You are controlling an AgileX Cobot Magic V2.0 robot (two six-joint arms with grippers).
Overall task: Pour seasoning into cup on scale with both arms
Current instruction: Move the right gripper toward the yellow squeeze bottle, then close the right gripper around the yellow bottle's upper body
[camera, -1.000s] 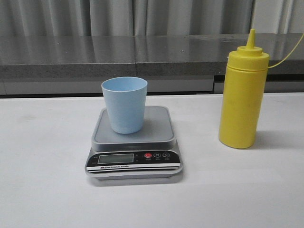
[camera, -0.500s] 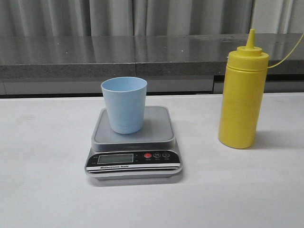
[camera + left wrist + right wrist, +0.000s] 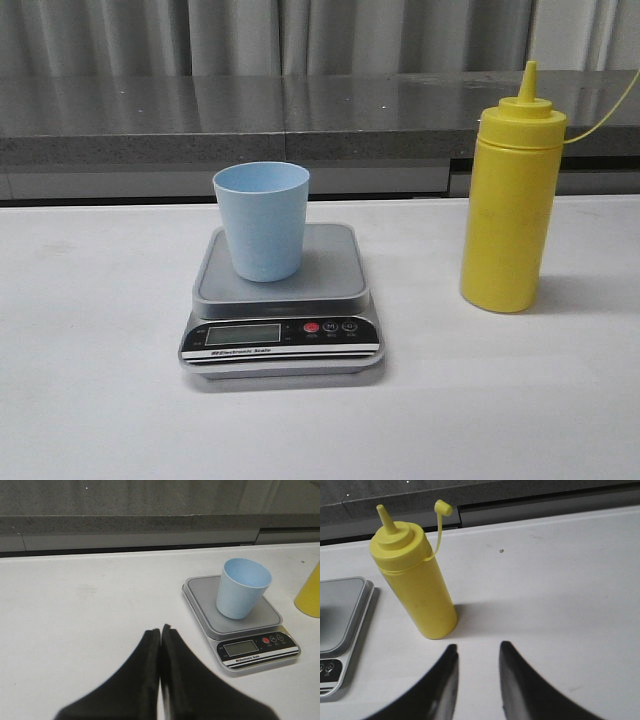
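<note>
The light blue cup (image 3: pixel 262 220) stands upright on the grey platform of the scale (image 3: pixel 330 275), toward its back left. The yellow seasoning bottle (image 3: pixel 511 205) stands upright on the white table to the right of the scale, its cap off on the strap. Neither gripper shows in the front view. In the left wrist view my left gripper (image 3: pixel 161 629) is shut and empty, well short of the scale (image 3: pixel 260 650) and the cup (image 3: pixel 242 588). In the right wrist view my right gripper (image 3: pixel 478 649) is open and empty, well short of the bottle (image 3: pixel 416 577).
A dark grey counter ledge (image 3: pixel 300 120) runs along the back of the white table (image 3: pixel 90 400). The bottle's thin strap with its cap (image 3: pixel 443 507) sticks out to the bottle's right. An edge of the scale (image 3: pixel 345 625) shows in the right wrist view.
</note>
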